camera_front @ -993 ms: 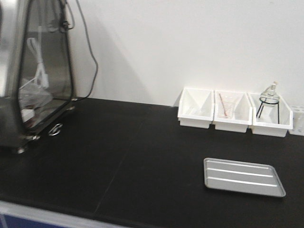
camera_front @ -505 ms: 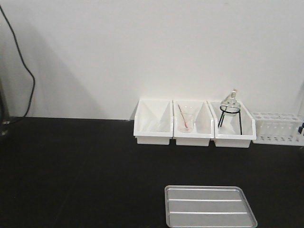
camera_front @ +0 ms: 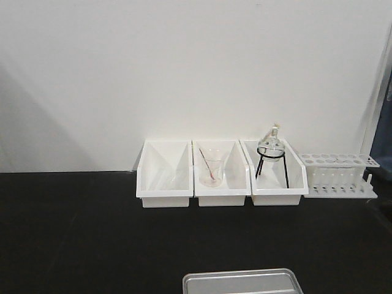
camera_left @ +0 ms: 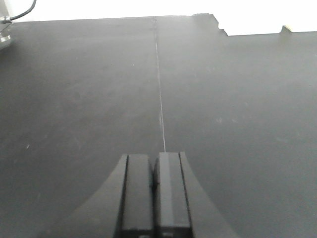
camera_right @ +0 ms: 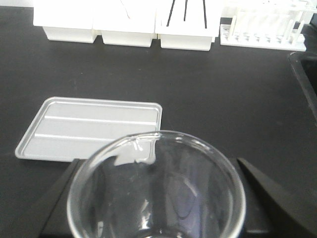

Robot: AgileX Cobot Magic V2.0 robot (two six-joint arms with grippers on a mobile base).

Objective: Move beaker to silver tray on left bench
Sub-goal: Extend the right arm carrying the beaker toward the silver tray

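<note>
The left gripper (camera_left: 152,193): flat dark fingers pressed together, over the matte black left bench (camera_left: 89,99). Right wrist: right gripper (camera_right: 158,218) pinches the beaker (camera_right: 148,193), clear glass with a round rim; the ribbed silver tray (camera_right: 94,126) lies just beyond. Front: glossy white bins (camera_front: 220,177) along the wall.

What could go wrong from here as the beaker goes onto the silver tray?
1. The beaker is smooth glass held only between two dark fingers; it may slip.
2. In the right wrist view the silver tray lies ahead and left of it, with a low rim and two ridges; setting the base on either could tip it.
</note>
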